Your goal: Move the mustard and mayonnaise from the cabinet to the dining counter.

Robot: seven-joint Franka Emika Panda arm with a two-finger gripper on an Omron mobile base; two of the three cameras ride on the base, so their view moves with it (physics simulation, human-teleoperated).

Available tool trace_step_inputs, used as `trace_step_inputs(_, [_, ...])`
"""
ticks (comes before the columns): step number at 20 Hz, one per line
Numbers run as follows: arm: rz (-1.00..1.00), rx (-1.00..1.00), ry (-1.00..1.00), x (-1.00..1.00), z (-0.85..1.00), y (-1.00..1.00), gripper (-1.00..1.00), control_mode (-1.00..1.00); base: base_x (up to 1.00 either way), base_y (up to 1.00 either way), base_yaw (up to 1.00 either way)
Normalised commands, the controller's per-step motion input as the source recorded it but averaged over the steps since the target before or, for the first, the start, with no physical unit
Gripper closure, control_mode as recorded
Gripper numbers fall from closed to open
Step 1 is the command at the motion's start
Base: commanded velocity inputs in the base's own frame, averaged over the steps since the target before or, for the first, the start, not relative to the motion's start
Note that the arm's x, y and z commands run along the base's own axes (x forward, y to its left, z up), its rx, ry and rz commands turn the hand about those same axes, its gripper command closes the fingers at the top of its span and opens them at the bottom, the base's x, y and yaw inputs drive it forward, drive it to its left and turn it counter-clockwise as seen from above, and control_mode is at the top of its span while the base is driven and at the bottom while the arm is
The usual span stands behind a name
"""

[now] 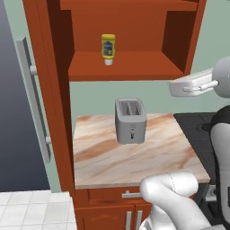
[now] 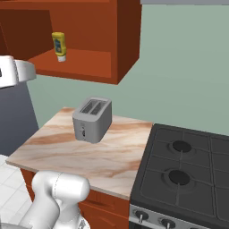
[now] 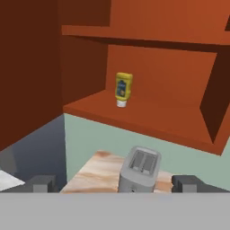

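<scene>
Mustard (image 3: 123, 89) stands upside down on its cap on the lower shelf of the open cabinet (image 3: 148, 114), above the grey toaster (image 3: 140, 170), well beyond my gripper (image 3: 114, 184), fingers (image 3: 42, 183) spread wide and empty.

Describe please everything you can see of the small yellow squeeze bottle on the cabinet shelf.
The small yellow squeeze bottle looks like smooth plastic, with a dark-and-white label on its front and a pale cap. It stands upright on its cap, cap downward, alone on the lower open shelf of the reddish-brown wooden cabinet, toward the shelf's left side. Only the shelf touches it. It sits above the grey toaster. The open fingers are apart from it.
</scene>
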Motion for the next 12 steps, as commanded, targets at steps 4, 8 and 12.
trace_step_inputs(4, [0.0,0.02,-0.13,0.55,0.06,0.01,-1.0,-1.0,0.0,0.0,0.0])
trace_step_inputs(8, [0.0,0.06,-0.05,0.48,0.09,0.0,-1.0,-1.0,0.0,0.0,0.0])
trace_step_inputs(12, [0.0,0.14,0.0,0.45,0.11,0.0,-1.0,-1.0,0.0,0.0,0.0])
